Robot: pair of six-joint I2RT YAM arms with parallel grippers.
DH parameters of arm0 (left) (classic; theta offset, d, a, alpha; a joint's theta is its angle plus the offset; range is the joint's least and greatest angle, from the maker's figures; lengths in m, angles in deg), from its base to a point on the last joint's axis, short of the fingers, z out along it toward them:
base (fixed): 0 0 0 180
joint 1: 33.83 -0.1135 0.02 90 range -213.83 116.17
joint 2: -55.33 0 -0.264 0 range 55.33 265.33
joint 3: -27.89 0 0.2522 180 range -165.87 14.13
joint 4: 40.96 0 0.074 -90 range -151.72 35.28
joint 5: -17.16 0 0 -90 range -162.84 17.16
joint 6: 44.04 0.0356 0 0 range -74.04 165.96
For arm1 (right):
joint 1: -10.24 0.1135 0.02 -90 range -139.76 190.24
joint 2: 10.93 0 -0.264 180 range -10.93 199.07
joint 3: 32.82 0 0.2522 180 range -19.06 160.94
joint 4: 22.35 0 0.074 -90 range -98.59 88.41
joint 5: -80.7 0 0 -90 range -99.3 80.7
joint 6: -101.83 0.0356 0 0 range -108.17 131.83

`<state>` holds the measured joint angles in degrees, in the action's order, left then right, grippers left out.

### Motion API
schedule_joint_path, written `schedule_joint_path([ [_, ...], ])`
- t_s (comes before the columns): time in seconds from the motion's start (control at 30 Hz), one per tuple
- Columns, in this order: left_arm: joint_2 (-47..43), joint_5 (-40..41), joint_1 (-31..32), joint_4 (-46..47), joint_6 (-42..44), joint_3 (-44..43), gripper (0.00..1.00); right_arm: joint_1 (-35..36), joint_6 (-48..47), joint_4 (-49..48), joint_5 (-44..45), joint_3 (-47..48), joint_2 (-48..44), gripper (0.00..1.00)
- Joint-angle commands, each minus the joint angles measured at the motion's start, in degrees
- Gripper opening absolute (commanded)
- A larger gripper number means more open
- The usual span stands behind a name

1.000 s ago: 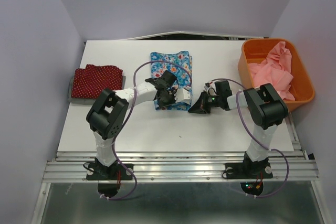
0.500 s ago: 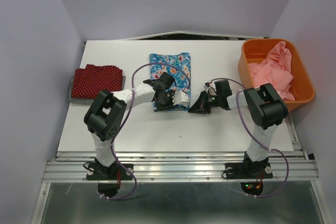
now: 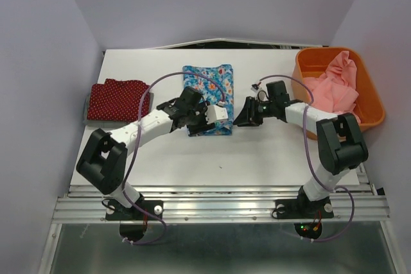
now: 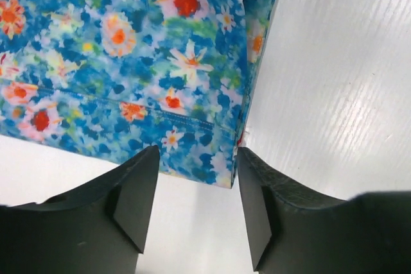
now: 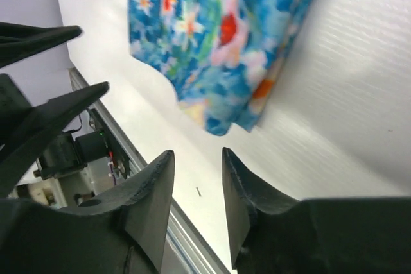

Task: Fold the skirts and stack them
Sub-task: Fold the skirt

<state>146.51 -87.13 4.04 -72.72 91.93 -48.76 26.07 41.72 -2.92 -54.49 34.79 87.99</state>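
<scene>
- Black fingers [image 4: 138,197] of the left gripper [image 4: 198,158]: spread apart and holding nothing. The near right corner of the blue skirt [image 4: 128,49] lies on the table just beyond the tips, not pinched.
- Right gripper [image 5: 197,155]: its fingers [image 5: 151,190] also stand parted with bare table between them. It sits just right of the same corner and grasps no cloth.
- Blue skirt, flower print: a folded rectangle lying flat at the middle of the table [image 3: 257,158], its long side running near to far. Both grippers sit at its near end, the left over the near edge and the right beside the near right corner. Judgement: with both sets of jaws open at the hem, the fold looks set down rather than carried.
- Dark red skirt [image 3: 117,99]: folded, at the left edge of the table, well apart from the blue one.
- Grey skirt [image 3: 87,108]: only a thin strip shows, under the dark red skirt along its near edge and at its left and right sides. Judgement: these two make the stack, so that is where the blue one belongs.
- Orange bin [image 3: 298,78]: at the far right, holding a crumpled pink cloth [image 3: 334,85], untouched by either arm.
- Judgement on progress: folding appears complete, and the blue skirt is not yet on the stack.
</scene>
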Motion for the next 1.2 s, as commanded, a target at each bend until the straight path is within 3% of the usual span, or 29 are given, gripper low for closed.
schedule_joint_path([
  [0.0,-5.3,2.41,-0.07,7.25,0.08,6.88,0.64,0.16,-9.58,10.14,3.52,7.04,-5.13,0.4],
  [0.03,-6.79,3.11,0.01,8.58,0.08,8.21,0.65,0.16,-9.59,9.63,4.4,8.19,-5.66,0.41],
  [0.1,-7.94,5.31,-0.07,12.87,0.6,12.15,0.85,0.16,-8.89,7.0,3.27,10.92,-4.61,0.41],
  [0.33,-9.88,12.43,0.28,20.98,8.41,21.14,0.87,2.01,-7.83,1.54,-1.04,26.3,11.99,0.35],
  [0.63,-6.54,20.08,4.84,32.92,10.54,26.85,0.88,4.29,-9.23,-5.06,-1.57,29.04,25.61,0.29],
  [0.77,-2.07,22.71,8.44,39.26,10.89,27.82,0.88,4.29,-11.78,-4.71,1.76,27.19,27.99,0.27],
  [0.97,6.36,24.48,8.89,44.8,11.42,25.19,0.87,4.29,-13.63,-2.6,4.23,26.31,29.76,0.27],
  [1.17,6.91,25.27,8.89,47.79,10.45,23.61,0.78,4.29,-14.77,-1.01,4.67,26.84,31.07,0.27],
])
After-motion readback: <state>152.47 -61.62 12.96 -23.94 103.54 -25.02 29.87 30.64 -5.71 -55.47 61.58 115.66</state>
